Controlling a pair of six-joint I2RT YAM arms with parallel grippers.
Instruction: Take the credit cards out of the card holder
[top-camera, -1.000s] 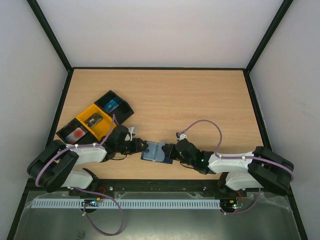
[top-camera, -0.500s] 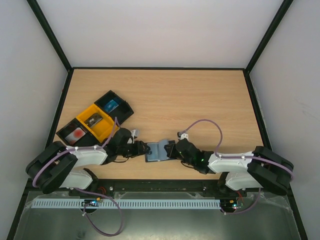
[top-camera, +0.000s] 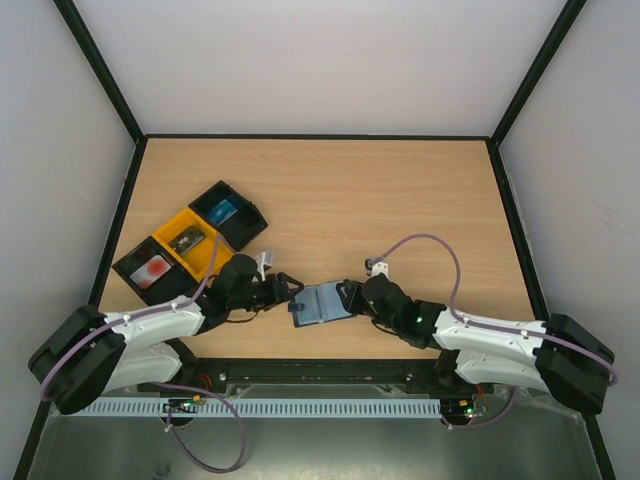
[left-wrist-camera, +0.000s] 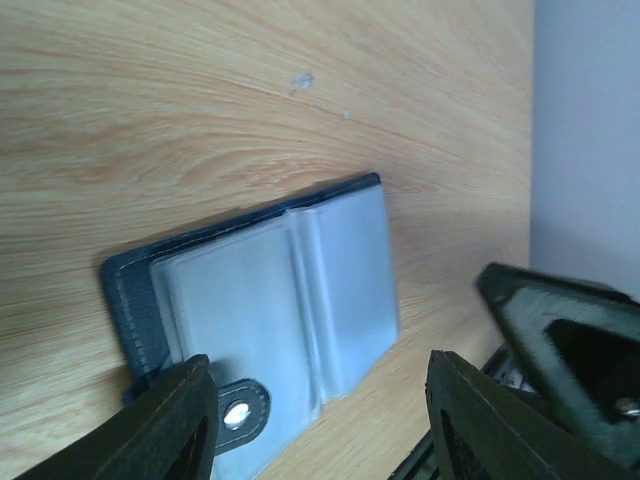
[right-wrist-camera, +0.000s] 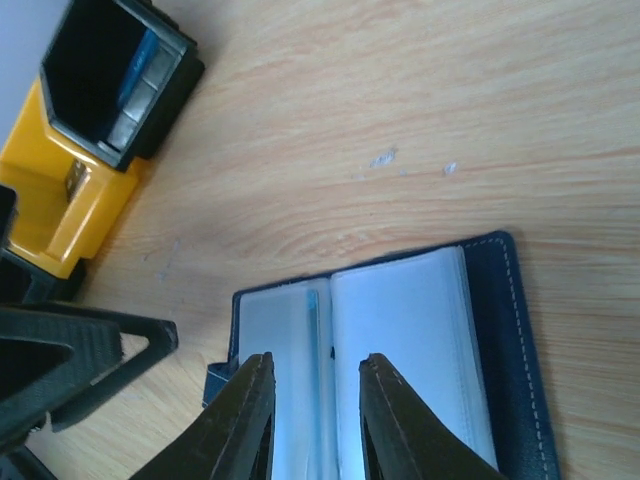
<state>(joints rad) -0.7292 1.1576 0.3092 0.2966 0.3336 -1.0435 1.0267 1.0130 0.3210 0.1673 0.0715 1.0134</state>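
Card holder (top-camera: 318, 303) lies spread open and flat on the table (top-camera: 400, 190), directly between the left gripper (top-camera: 284, 292) and the right gripper (top-camera: 349, 297), one at each short end. Its long axis runs from one pair of jaws to the other, slightly tilted. The trays (top-camera: 190, 240) sit well behind the left gripper. With both grippers this near each other, either reaching further in could knock the other.

In the left wrist view the jaws stand wide apart with nothing in them. The card holder's near clear sleeve lies between the fingers (left-wrist-camera: 175, 425), and the closure tab (left-wrist-camera: 240, 412) sits just inside one of them, pointing toward this gripper. The fold runs straight away from the jaws. Nothing pins the card holder here, so I judge a pull from the far side would drag it across the wood.

In the right wrist view the jaws are parted only narrowly and straddle the fold, gripping nothing that I can make out. A thin blue edge of a credit card (right-wrist-camera: 312, 300) shows just ahead of the gap, tucked beside the clear sleeves (right-wrist-camera: 400, 340). The likely failure is these jaws closing on a sleeve instead of the card, lifting the whole card holder, or slipping off so slim an edge.
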